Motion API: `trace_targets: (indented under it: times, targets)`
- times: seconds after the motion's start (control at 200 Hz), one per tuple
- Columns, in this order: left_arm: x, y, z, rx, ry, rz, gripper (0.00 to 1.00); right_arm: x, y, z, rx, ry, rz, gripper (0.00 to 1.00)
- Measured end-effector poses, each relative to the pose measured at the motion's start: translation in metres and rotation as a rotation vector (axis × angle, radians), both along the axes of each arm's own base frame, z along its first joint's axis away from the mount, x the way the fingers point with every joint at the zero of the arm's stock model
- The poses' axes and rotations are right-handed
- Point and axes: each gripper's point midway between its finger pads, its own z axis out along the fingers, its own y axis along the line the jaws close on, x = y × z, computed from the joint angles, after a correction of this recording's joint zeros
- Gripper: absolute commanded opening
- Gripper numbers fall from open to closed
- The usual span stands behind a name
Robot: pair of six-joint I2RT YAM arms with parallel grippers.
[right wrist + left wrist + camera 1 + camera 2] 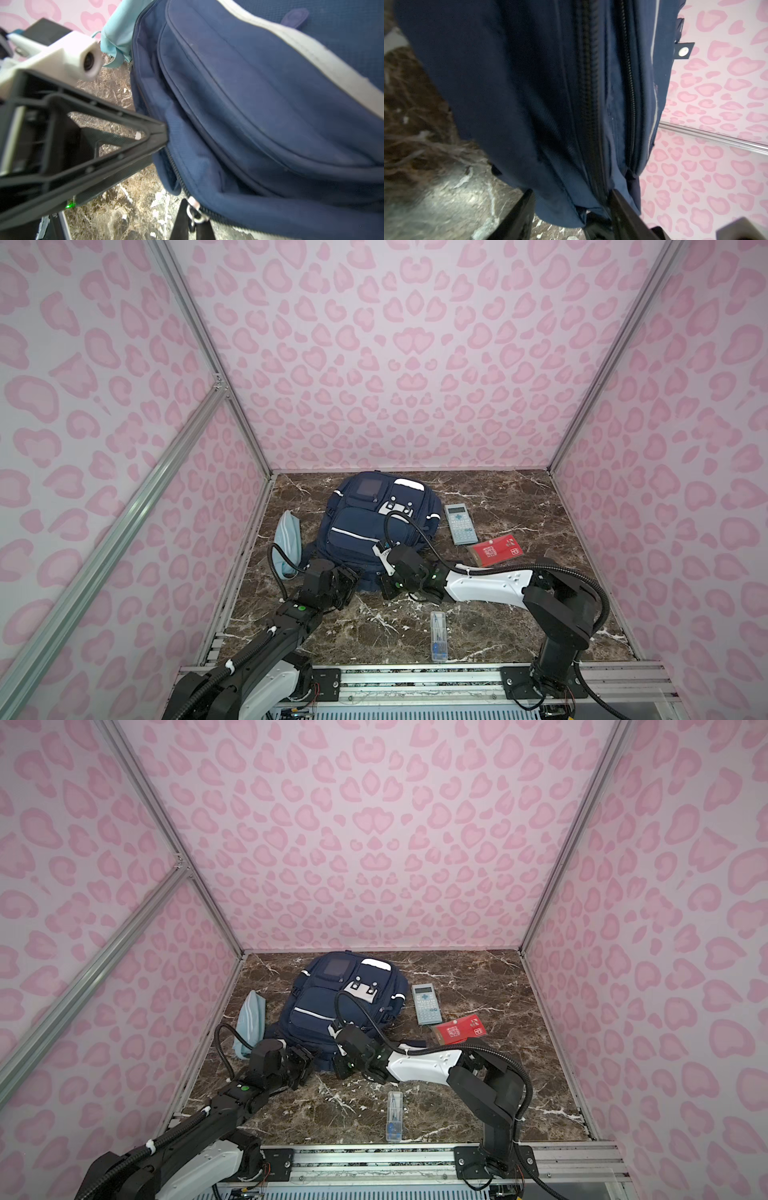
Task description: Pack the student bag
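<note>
Where brown marble tabletop (519, 614) fills the lower half of both top views, items as follows. Student bag (357, 526): navy, lying flat, upper centre-left of the marble (pockets facing up). Left gripper (571, 192): jaws narrowed on the bag's near edge, fabric pinched between. Right gripper (193, 214): jaws closed on metal zip pull (196, 217). Light-blue pouch (288, 539): just left of bag. Calculator (459, 524): right of bag. Red packet (496, 551): lower right of calculator. Clear case (438, 635): bottom centre, well apart.
</note>
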Motion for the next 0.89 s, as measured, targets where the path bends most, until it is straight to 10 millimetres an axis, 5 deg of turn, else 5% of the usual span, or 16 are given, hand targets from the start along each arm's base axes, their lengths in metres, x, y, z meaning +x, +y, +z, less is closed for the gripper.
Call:
trace_targets:
  times: [0.08, 0.255, 0.62, 0.895]
  targets:
    - [0.009, -0.004, 0.006, 0.010, -0.017, -0.013, 0.03, 0.001, -0.001, 0.000, -0.008, -0.012, 0.012, 0.00]
    - [0.012, -0.007, 0.014, 0.030, -0.038, -0.048, 0.03, 0.017, -0.029, -0.002, -0.030, -0.011, -0.026, 0.00]
    - [0.001, -0.001, 0.034, 0.099, -0.088, -0.101, 0.03, 0.094, -0.157, -0.033, -0.201, 0.013, -0.311, 0.00]
    - [-0.005, 0.001, 0.041, 0.106, -0.112, -0.140, 0.03, 0.132, -0.184, -0.044, -0.194, 0.061, -0.377, 0.00]
